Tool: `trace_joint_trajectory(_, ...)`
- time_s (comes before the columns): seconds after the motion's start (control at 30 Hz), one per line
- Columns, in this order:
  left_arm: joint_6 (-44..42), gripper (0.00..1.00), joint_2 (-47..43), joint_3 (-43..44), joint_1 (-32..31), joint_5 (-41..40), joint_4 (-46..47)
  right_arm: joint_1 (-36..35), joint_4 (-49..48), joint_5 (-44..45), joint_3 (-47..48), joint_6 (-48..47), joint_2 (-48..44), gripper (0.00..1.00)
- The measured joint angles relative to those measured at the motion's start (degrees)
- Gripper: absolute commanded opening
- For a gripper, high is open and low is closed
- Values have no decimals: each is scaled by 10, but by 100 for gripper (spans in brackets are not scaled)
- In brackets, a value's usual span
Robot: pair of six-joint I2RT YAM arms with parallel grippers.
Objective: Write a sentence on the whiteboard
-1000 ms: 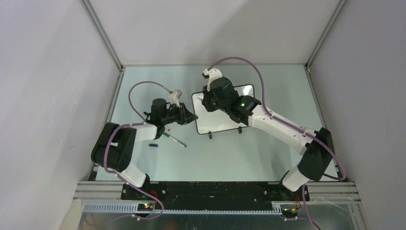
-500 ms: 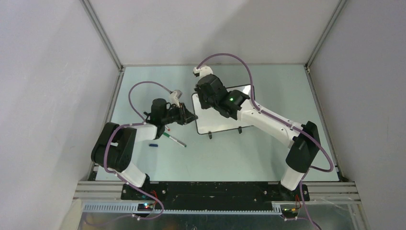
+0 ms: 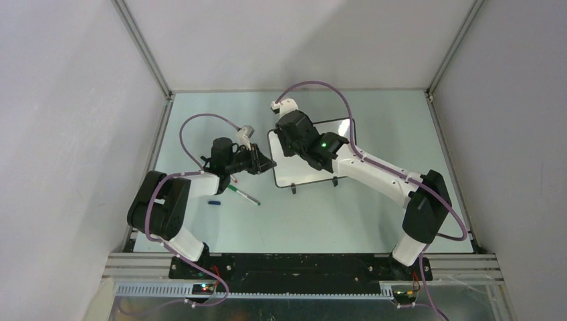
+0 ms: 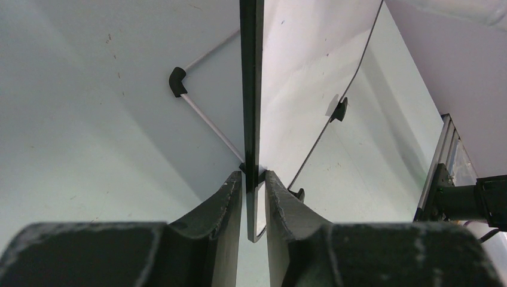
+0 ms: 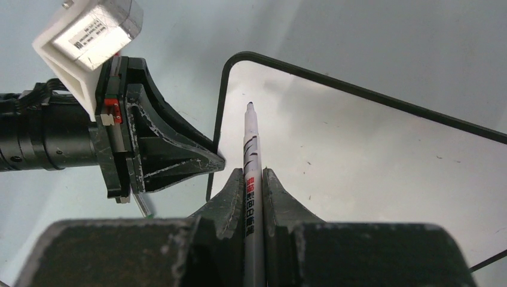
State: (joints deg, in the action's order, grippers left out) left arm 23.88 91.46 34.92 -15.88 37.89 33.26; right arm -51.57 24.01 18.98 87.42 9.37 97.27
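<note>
One whiteboard [image 3: 302,172] sits near the middle of the table [image 3: 348,221], propped on a wire stand with black feet [image 3: 293,190]. Two arms are in use. The left gripper [image 4: 253,176] is clamped on the board's left edge, one finger on each face (the left wrist view shows the thin black frame pinched between them). The right gripper [image 5: 253,174] is closed around one marker [image 5: 250,146], uncapped, with its dark tip pointing at the board's far-left corner. The tip lies over the white surface just inside the frame; whether it touches the board cannot be told. A second pen [image 3: 244,196], green at one end, lies flat on the table near the left arm, apart from the board. One small blue cap [image 3: 214,201] lies just left of it.
</note>
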Motion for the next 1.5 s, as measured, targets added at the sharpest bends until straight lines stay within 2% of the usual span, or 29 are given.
trace_joint_trajectory(1.2,-11,26,0,0,-12,-7,-17,3,-5,4,24,-4,28,0)
trace_joint_trajectory(1.5,-14,13,0,0,-14,-5,-19,5,-5,12,25,-4,29,0)
